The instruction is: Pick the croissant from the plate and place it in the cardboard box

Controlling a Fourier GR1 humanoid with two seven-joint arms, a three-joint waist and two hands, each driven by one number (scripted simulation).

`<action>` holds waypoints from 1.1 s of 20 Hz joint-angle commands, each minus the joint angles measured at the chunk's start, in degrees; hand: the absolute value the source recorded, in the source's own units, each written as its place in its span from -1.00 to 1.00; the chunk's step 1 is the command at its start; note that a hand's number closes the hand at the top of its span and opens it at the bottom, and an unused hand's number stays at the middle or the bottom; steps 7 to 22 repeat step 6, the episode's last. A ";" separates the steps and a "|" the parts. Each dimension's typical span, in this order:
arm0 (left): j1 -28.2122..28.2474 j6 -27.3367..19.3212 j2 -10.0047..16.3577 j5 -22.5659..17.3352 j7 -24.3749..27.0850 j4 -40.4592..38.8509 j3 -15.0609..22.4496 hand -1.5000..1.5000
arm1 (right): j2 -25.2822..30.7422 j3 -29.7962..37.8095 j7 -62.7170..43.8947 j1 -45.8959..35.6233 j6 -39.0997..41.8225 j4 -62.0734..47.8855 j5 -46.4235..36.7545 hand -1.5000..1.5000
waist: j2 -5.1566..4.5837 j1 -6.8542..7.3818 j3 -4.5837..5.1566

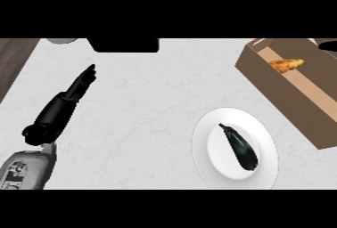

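I am holding my left hand (63, 104) over the left part of the pale marbled counter (145, 111), black fingers lying straight and released, grasping nothing, and pointing toward the far edge. My right hand is only just showing at the right edge, so I am saying little of it. The golden-brown croissant (286, 65) is lying inside the open brown cardboard box (283, 100) at the far right, near the box's far end and apart from the round white plate (201, 147). That plate is now carrying only a long, dark, glossy aubergine (239, 146), lying lengthwise across its middle. I am judging the task to be as good as finished: the pastry is sitting where it belongs, and nothing is left to pick or place. At most, I am thinking of bringing my arms to rest. For room, I am seeing a broad bare stretch of counter between my left hand and the plate. The plate is lying close to the near edge of the view, just beside the box's long wall. A dark wooden strip (13, 62) is marking the counter's left edge, close by my fingers. A black block (123, 44) and a grey rounded thing (63, 41) are sitting along the far edge. A dark shape is peeping in past the box's far corner, and I cannot tell what it is.
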State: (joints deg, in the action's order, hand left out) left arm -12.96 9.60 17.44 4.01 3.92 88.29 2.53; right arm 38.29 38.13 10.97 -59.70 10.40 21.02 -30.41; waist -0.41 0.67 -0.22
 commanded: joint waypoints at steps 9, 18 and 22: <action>-1.69 2.60 1.23 -1.54 -0.27 -0.07 -1.52 0.00 | 6.81 11.81 4.23 5.47 -3.65 -4.62 10.38 -1.00 | -0.68 1.36 0.00; -1.69 2.60 1.23 -1.54 -0.27 -0.07 -1.52 0.00 | 6.81 11.81 4.23 5.47 -3.65 -4.62 10.38 -1.00 | -0.68 1.36 0.00; -1.69 2.60 1.23 -1.54 -0.27 -0.07 -1.52 0.00 | 6.81 11.81 4.23 5.47 -3.65 -4.62 10.38 -1.00 | -0.68 1.36 0.00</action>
